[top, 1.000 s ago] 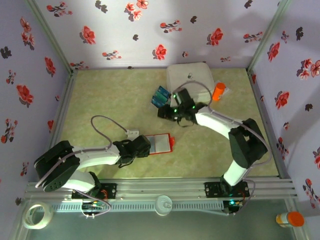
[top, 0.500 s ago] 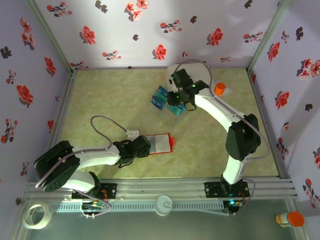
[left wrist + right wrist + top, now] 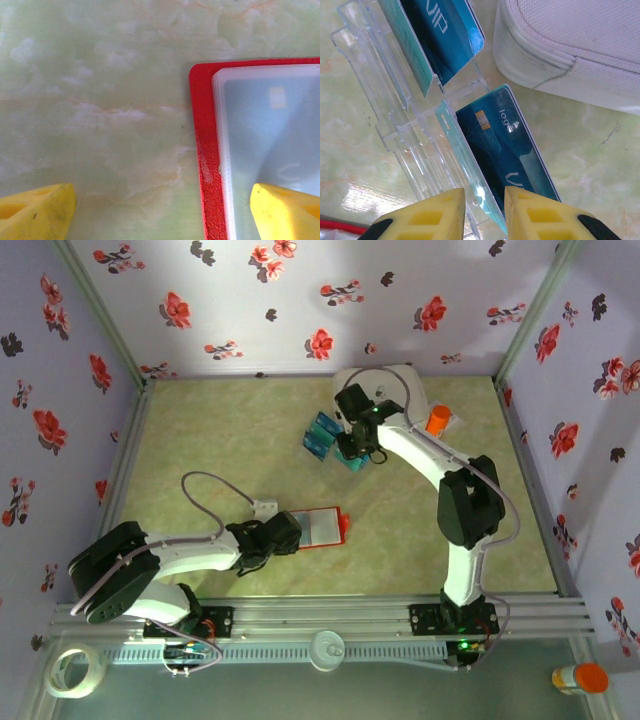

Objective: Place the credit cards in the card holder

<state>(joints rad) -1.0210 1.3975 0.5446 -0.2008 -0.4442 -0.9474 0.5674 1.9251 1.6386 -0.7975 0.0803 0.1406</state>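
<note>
Editor: Green-marbled bench (image 3: 220, 440), flower-papered walls (image 3: 250, 300). Where are the credit cards (image 3: 322, 433) sitting?

Photographer: They are standing on edge in a clear rack (image 3: 395, 115) toward the far side of the bench, just beside a white case (image 3: 570, 45). One blue card (image 3: 505, 155) with a chip is leaning in one slot, and more are leaning in the next.

Editor: And the card holder (image 3: 322, 528)?

Photographer: It is lying open and flat nearer the arms, well apart from the rack, its clear pocket (image 3: 270, 130) facing up.

Editor: What are the claws doing?

Photographer: The right claw (image 3: 485, 197) is hanging over the rack. Its yellow fingers are standing close together, with a card edge running into the gap between them. I cannot tell whether they are pinching it. The left claw (image 3: 162, 192) is hovering at the holder's edge with its fingers spread wide, one over bare bench and the other over the clear pocket.

Editor: Anything else?

Photographer: An orange bottle (image 3: 437, 420) is sitting just beside the white case.
</note>
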